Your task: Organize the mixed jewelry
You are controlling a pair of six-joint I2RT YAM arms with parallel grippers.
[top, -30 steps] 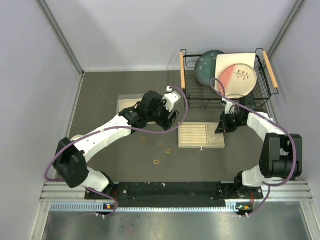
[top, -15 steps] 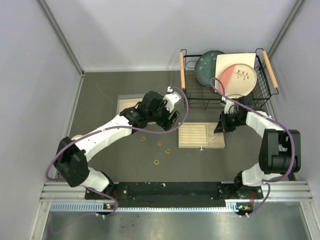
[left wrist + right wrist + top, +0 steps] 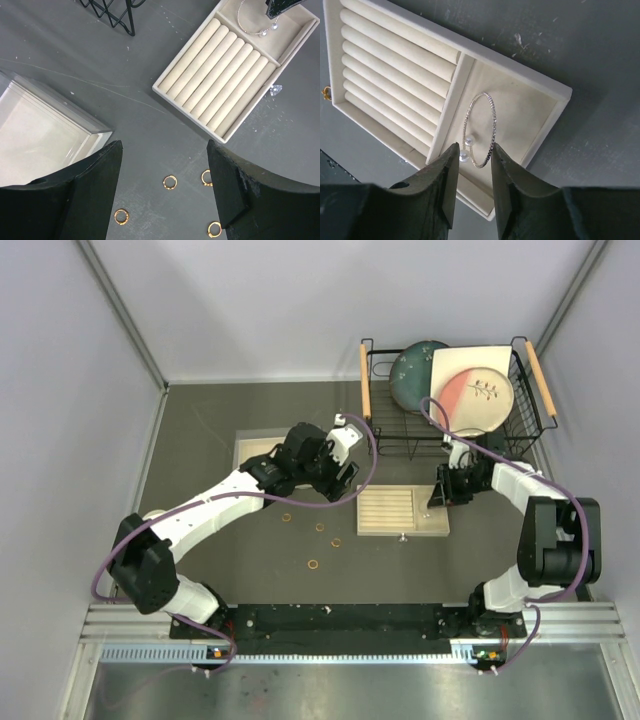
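Note:
Several small gold rings (image 3: 319, 527) lie loose on the dark table left of the beige tray (image 3: 392, 510). My left gripper (image 3: 165, 150) hangs open above them, with one ring (image 3: 170, 182) between its fingers' line and others (image 3: 121, 216) beside it. The silver bracelet (image 3: 482, 125), tipped with two pearls, lies flat in the tray's end compartment (image 3: 540, 107). My right gripper (image 3: 474, 146) hovers just over it, jaws parted with its near curve showing between them. From the left wrist the bracelet (image 3: 250, 22) also shows in the tray (image 3: 220, 75).
A black dish rack (image 3: 445, 390) with plates stands behind the tray. A clear shallow box (image 3: 255, 448) lies at the left, behind the left arm. A tiny clear stud (image 3: 275, 90) rests on the table by the tray's near edge.
My right gripper has shifted slightly left over the tray's end compartment. The left arm and the rings have not moved.

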